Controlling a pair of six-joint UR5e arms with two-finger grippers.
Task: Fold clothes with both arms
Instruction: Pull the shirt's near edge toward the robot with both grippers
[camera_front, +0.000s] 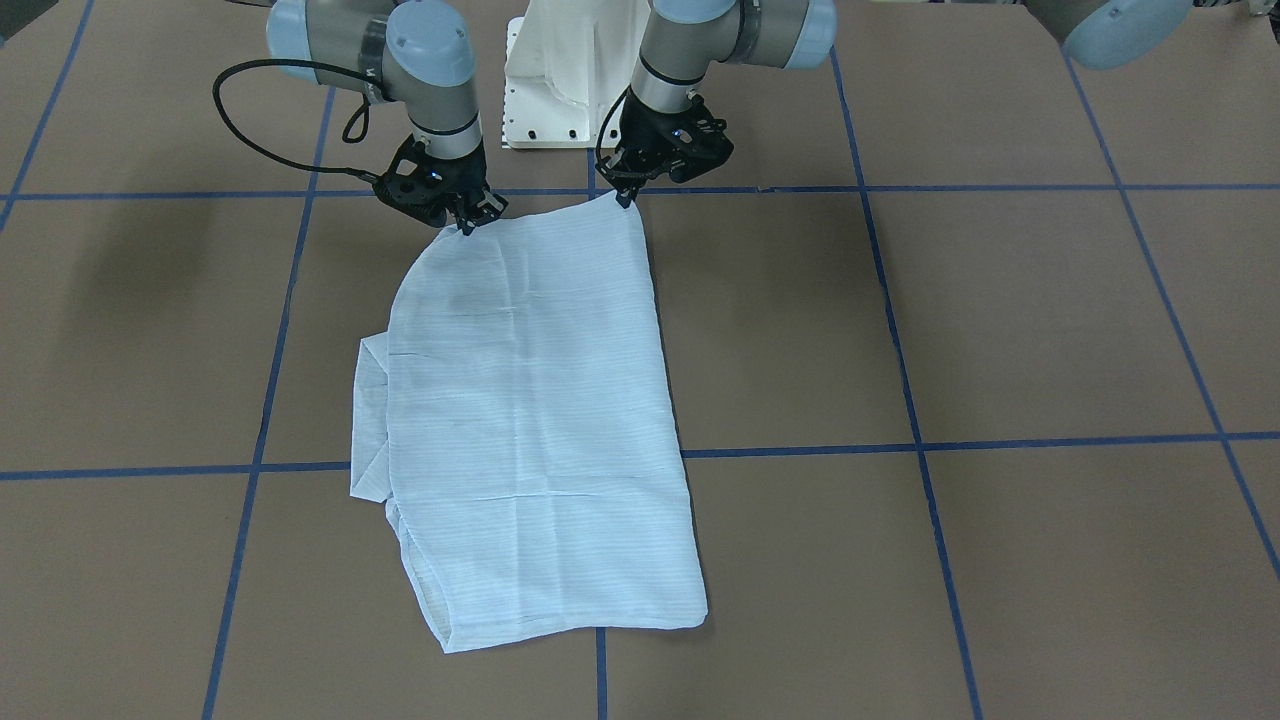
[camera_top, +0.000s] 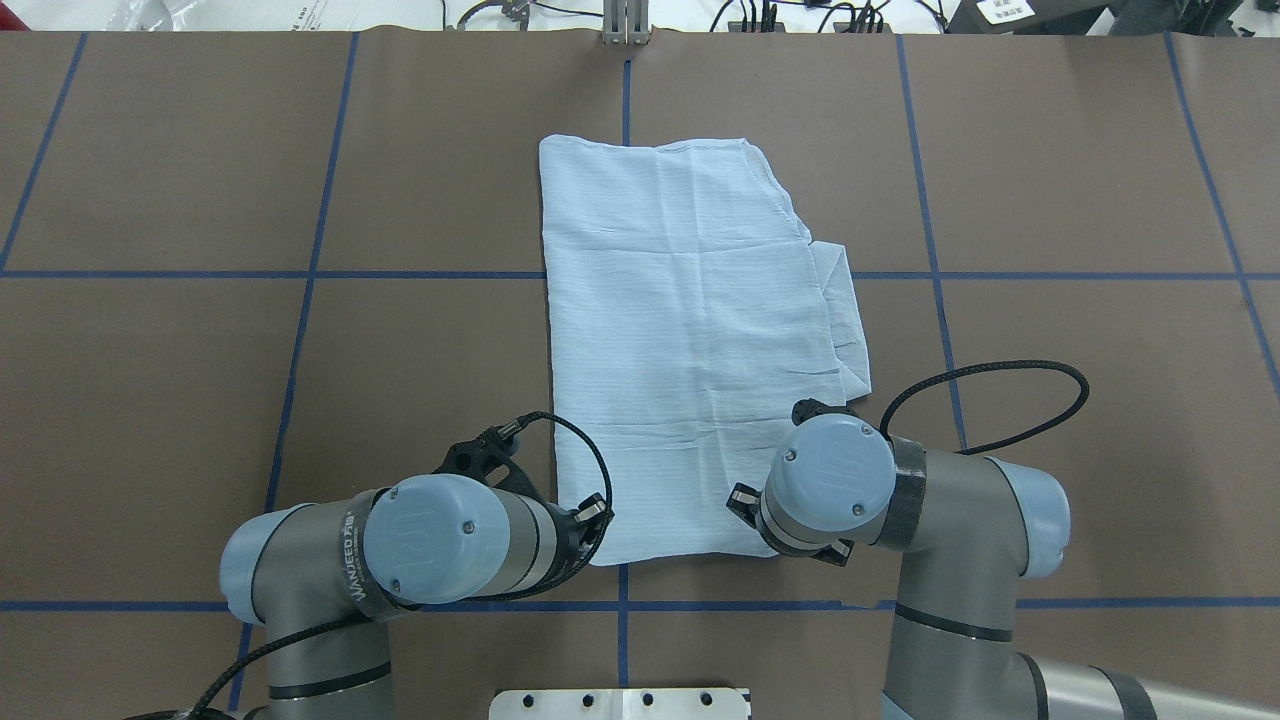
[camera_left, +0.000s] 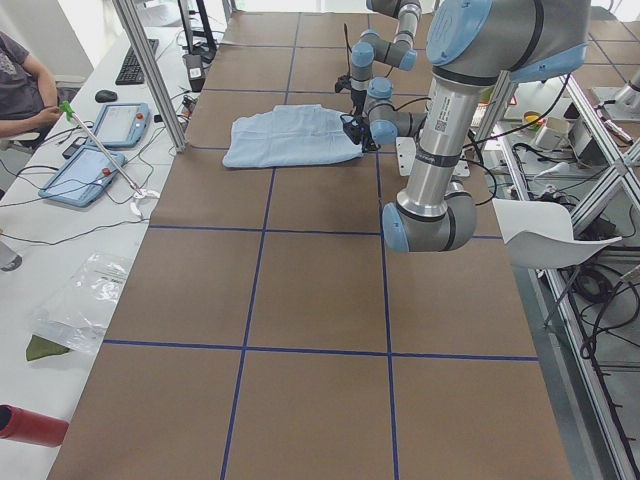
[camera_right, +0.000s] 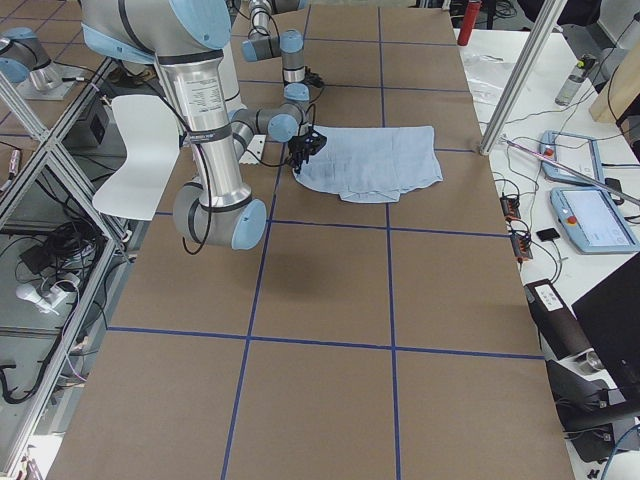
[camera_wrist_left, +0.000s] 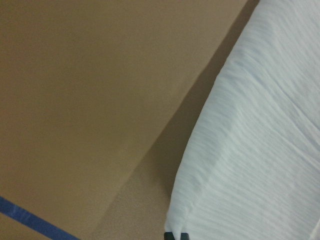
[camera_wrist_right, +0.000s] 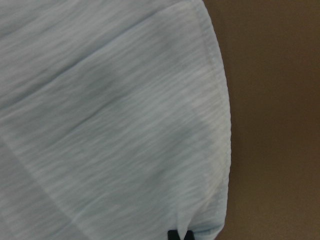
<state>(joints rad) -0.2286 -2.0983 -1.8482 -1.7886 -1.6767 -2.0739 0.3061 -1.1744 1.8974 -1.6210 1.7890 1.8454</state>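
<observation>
since the left arm's fingers (camera_wrist_left: 170, 236) and the right arm's fingers (camera_wrist_right: 172, 235) each look pinched together on a near corner of the shirt (camera_top: 690, 340), the fold should go best if both corners rise level and travel toward the far end at one pace, with the edge between them taut so the thin cloth cannot sag or bunch. the shirt lies mid-way across the brown surface (camera_top: 200, 400), a long flat rectangle, finely striped, semi-sheer, softly creased, a folded flap (camera_top: 845, 320) peeking out along its right side.
</observation>
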